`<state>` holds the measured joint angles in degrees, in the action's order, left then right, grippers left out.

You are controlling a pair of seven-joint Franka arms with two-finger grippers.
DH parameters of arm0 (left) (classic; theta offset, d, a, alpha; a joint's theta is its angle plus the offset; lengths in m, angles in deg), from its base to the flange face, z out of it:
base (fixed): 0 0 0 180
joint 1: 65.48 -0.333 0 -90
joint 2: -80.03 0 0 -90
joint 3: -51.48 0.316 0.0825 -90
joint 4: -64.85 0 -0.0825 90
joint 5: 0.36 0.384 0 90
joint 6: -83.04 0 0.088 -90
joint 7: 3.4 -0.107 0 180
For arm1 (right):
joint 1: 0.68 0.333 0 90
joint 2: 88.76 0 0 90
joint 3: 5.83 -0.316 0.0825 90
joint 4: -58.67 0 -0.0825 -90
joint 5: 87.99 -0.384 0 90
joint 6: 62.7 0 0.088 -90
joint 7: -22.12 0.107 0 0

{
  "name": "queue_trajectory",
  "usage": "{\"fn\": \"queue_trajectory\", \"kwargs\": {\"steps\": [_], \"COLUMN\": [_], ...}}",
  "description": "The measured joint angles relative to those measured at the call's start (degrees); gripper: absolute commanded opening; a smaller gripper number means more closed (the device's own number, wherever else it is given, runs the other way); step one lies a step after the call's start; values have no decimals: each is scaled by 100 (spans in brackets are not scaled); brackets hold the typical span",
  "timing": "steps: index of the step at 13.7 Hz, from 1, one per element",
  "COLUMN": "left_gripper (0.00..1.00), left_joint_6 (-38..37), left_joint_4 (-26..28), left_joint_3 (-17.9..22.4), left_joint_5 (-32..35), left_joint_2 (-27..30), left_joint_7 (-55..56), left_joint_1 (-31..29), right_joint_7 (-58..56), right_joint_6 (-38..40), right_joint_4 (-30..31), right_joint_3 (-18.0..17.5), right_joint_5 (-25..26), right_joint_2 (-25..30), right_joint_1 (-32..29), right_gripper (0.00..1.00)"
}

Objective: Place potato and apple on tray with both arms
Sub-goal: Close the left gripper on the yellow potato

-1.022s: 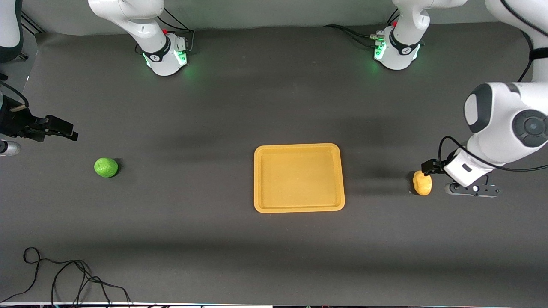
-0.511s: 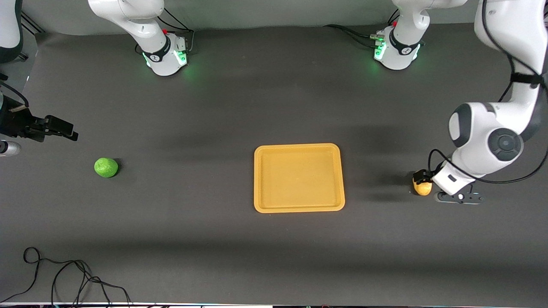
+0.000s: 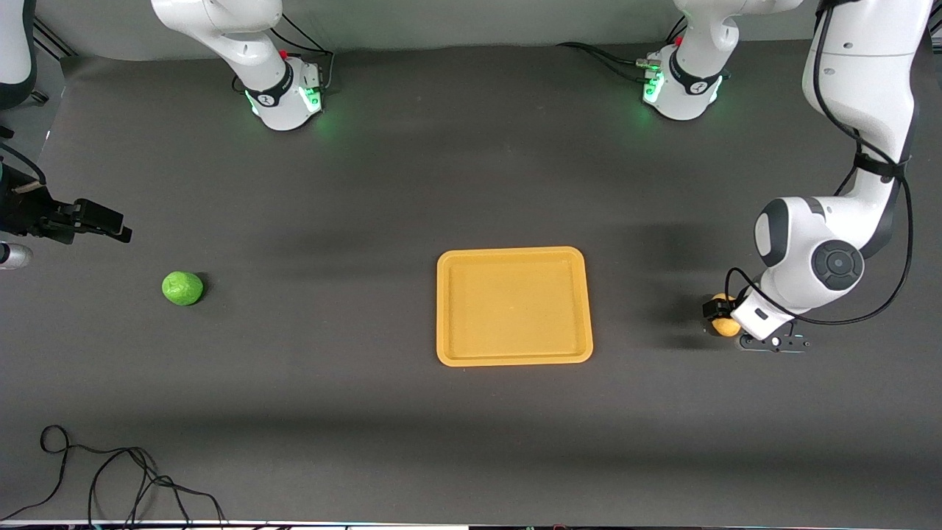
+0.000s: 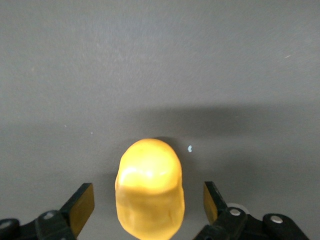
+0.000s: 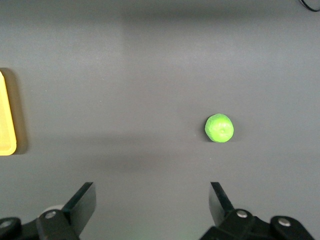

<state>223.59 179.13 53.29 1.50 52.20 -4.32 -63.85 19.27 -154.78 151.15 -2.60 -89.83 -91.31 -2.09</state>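
The yellow-orange potato [image 3: 726,327] lies on the dark table toward the left arm's end, beside the orange-yellow tray [image 3: 514,358]. My left gripper [image 3: 730,316] is down around it, open. In the left wrist view the potato [image 4: 150,192] sits between the two fingers [image 4: 82,205], with a gap on each side. The green apple [image 3: 182,288] lies toward the right arm's end. My right gripper [image 3: 103,224] hovers over the table there, open and empty. The right wrist view shows the apple [image 5: 219,128] ahead of the right gripper [image 5: 151,200] and the tray's edge [image 5: 6,115].
The tray holds nothing. A black cable [image 3: 110,475] lies looped on the table at the edge nearest the front camera, toward the right arm's end. The two arm bases [image 3: 283,96] [image 3: 681,88] stand along the edge farthest from that camera.
My left arm has swung in and come down, so its open fingers now straddle the potato. The right gripper, the apple and the tray have stayed put.
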Motion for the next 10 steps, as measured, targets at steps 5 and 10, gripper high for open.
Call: {"fn": "queue_trajectory", "kwargs": {"steps": [5,10], "left_gripper": [58,49], "left_joint_6": [47,42], "left_joint_4": [-4,-13], "left_joint_3": [-1,0], "left_joint_5": [0,-1], "left_joint_2": [-133,-112], "left_joint_7": [60,99], "left_joint_1": [-9,-24], "right_joint_7": [0,0], "right_joint_6": [0,-3], "right_joint_4": [32,52], "right_joint_3": [0,15], "right_joint_5": [0,0], "right_joint_2": [0,-2], "right_joint_1": [0,0], "right_gripper": [100,100]}}
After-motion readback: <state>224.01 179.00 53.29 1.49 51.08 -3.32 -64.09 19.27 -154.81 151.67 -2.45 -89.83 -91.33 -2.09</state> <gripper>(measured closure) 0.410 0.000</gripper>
